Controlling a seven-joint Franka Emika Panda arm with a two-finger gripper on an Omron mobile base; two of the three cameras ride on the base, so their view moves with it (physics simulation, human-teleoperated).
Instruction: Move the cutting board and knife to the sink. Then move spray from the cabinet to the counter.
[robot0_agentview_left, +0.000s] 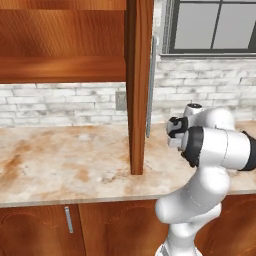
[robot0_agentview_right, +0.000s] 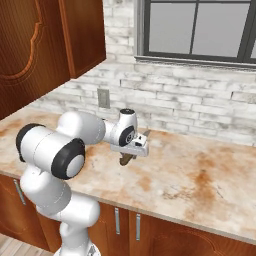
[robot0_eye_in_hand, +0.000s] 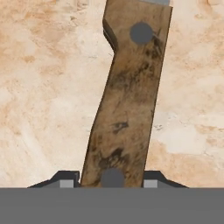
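Observation:
My gripper (robot0_eye_in_hand: 112, 181) is shut on the knife (robot0_eye_in_hand: 124, 100), whose brown wooden handle with two grey rivets runs up between the finger tips (robot0_eye_in_hand: 65, 181). In the right base view the gripper (robot0_agentview_right: 131, 150) holds the knife (robot0_agentview_right: 126, 159) low over the beige, rust-blotched counter (robot0_agentview_right: 200, 175). In the left base view the hand (robot0_agentview_left: 175, 127) sits just right of the open cabinet (robot0_agentview_left: 65, 67), whose door stands edge-on with a silver bar handle (robot0_agentview_left: 151, 85). The shelf I can see is bare. The cutting board, the sink and the spray are out of view.
A grey-framed window (robot0_agentview_right: 200, 30) sits in the white brick wall above the counter. There is a wall outlet (robot0_agentview_left: 120, 100) behind the cabinet door. Low cabinets with arched panels (robot0_agentview_left: 40, 230) run under the counter (robot0_agentview_left: 60, 160).

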